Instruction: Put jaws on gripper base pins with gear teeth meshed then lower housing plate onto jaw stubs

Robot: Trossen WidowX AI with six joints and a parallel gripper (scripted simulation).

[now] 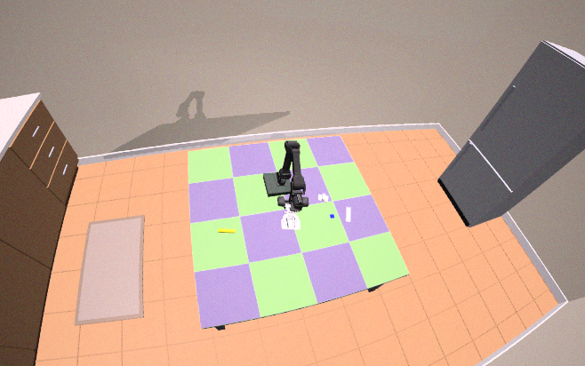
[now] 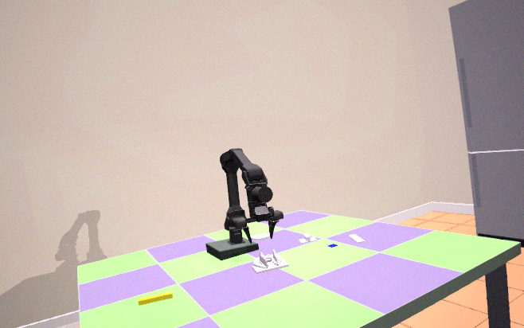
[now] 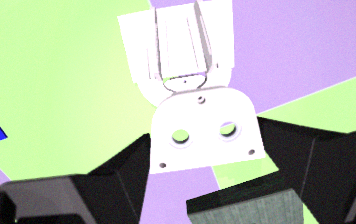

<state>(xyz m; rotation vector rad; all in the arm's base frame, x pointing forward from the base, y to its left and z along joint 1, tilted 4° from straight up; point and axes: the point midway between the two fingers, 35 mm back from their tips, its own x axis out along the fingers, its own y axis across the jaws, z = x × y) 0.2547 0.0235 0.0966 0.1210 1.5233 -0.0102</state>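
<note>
The white housing plate has two large holes and a rounded edge. My gripper is shut on its two sides and holds it above the table, roughly flat. Beyond it, partly under it in the wrist view, is the white gripper base on the table. Two upright fin-like pieces stand on the base, seemingly the jaws. The plate is raised clear of them, toward the arm's side. Pins and gear teeth are too small or hidden to judge.
A small white block piece, a small blue block and a white bar lie right of the base. A yellow bar lies left. The arm's dark mount stands behind.
</note>
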